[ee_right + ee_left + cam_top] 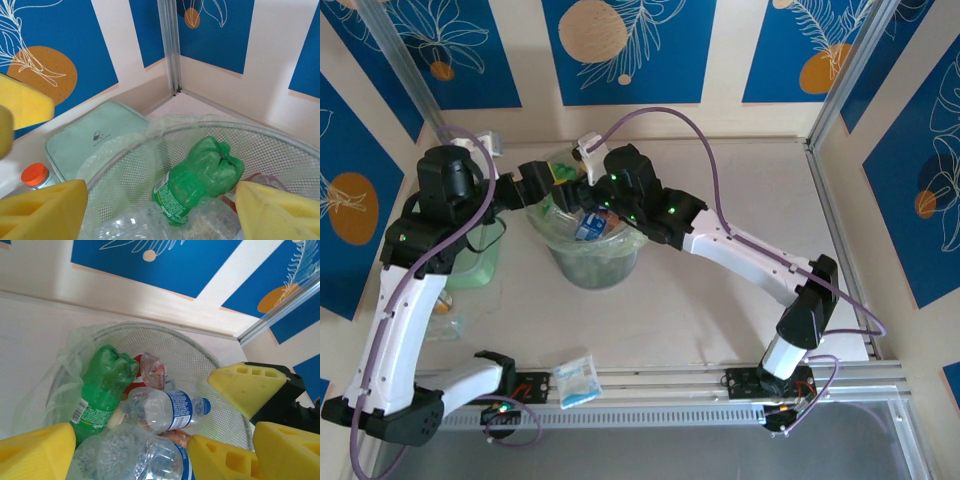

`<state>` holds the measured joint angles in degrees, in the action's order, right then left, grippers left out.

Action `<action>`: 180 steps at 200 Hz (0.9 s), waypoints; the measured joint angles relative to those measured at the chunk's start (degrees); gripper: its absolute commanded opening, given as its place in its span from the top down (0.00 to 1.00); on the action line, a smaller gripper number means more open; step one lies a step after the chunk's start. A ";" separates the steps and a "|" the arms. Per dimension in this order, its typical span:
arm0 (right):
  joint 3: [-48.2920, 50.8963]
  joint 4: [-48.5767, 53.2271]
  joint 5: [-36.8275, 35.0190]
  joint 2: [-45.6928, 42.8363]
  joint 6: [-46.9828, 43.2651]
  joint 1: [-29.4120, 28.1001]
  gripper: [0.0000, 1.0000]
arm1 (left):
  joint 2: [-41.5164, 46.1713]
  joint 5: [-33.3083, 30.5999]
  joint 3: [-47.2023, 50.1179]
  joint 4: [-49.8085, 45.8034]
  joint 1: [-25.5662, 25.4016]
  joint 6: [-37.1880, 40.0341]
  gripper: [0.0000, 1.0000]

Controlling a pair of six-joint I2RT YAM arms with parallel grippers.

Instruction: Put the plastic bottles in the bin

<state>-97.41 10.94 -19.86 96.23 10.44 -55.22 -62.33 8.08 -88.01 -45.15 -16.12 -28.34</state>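
Two open grippers over a part-filled bin

Both arms reach in from either side and meet above the bin, which stands mid-table toward the back wall. The right gripper hangs just above the rim, its yellow fingers spread wide with nothing between them. I judge it sits there so that a released bottle drops straight inside and not onto the rim. The left gripper hovers on the opposite side, jaws also wide and empty, looking down past the netted wall. The right gripper's fingers sit close to it in the left wrist view, so the two crowd the same opening.

Inside, the bottles lie heaped on their sides, as dropped things settle. A crushed green bottle leans against the liner, a clear bottle with a blue label lies across the middle, and a red-labelled one is behind it.

Not all are in. An orange-capped bottle stands outside the bin, just beside the box, on the left arm's side. The sachet lies at the near edge, well apart, and is no part of the job. By my reading, one arm should back away first to avoid a clash, then the left should reach for the orange-capped bottle
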 measured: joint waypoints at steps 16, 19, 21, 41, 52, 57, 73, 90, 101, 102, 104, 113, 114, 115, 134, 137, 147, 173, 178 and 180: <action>-0.28 0.61 -2.01 -0.33 0.02 -0.52 0.25 | -0.94 2.71 0.00 0.33 0.09 -0.92 0.33; -0.31 0.74 -2.58 -0.46 0.04 -0.61 0.25 | -1.29 3.58 0.00 0.35 0.13 -1.07 0.36; -0.31 0.94 -2.93 -0.57 0.04 -0.61 0.25 | -1.44 3.93 0.00 0.42 0.13 -1.03 0.37; -0.24 3.82 -7.17 -3.10 0.92 -0.48 0.26 | -3.21 8.39 0.07 1.95 0.15 -2.93 0.48; 0.07 6.03 -8.76 -5.29 2.62 0.44 0.26 | -3.78 10.88 0.68 3.67 0.11 -4.35 0.51; 0.28 6.93 -9.49 -6.56 3.67 1.20 0.26 | -3.80 11.80 1.14 4.02 0.07 -4.68 0.52; 1.60 9.51 -11.34 -11.21 7.50 4.98 0.26 | -3.80 14.03 2.78 4.35 -0.02 -5.68 0.54; 4.17 12.61 -12.37 -16.39 12.55 10.99 0.26 | -3.87 15.52 4.72 4.61 -0.02 -6.16 0.57; 6.12 14.45 -12.15 -18.73 15.80 15.32 0.26 | -4.00 16.31 6.12 5.07 -0.02 -6.38 0.57; 6.36 14.67 -12.11 -18.99 16.15 15.80 0.26 | -4.00 16.35 6.21 5.11 -0.02 -6.38 0.57; 6.82 15.08 -12.11 -19.39 16.76 16.63 0.26 | -4.07 16.48 6.51 5.18 -0.02 -6.38 0.57; 8.90 16.24 -11.65 -20.65 19.08 19.82 0.26 | -4.22 16.79 7.67 5.44 -0.02 -6.45 0.57; 9.11 16.35 -11.58 -20.74 19.30 20.06 0.27 | -4.24 16.81 7.89 5.49 -0.02 -6.47 0.57; 9.49 16.59 -11.61 -20.87 19.65 20.52 0.27 | -4.26 16.81 8.00 5.51 -0.02 -6.47 0.57; 14.60 18.80 -9.94 -22.12 23.32 24.61 0.27 | -4.44 16.79 11.04 5.81 -0.02 -6.78 0.57; 15.23 19.10 -9.73 -22.16 23.76 24.92 0.27 | -4.52 16.76 11.34 5.81 -0.02 -6.78 0.57; 17.27 20.00 -8.57 -22.16 24.90 25.68 0.27 | -4.83 16.55 11.98 6.16 0.00 -6.82 0.57; 19.21 21.79 -6.78 -22.14 26.27 25.97 0.27 | -5.84 15.85 12.00 6.80 0.00 -6.80 0.57; 19.21 21.77 -6.60 -22.14 26.36 25.97 0.27 | -6.08 15.63 11.98 6.80 0.00 -6.80 0.57; 19.21 21.70 -6.49 -22.14 26.47 25.97 0.27 | -6.10 15.56 11.98 6.80 0.00 -6.80 0.57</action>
<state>-78.19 32.64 -26.35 74.08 36.91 -29.26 -68.42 23.64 -76.03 -38.35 -16.12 -35.14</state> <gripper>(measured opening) 0.732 0.433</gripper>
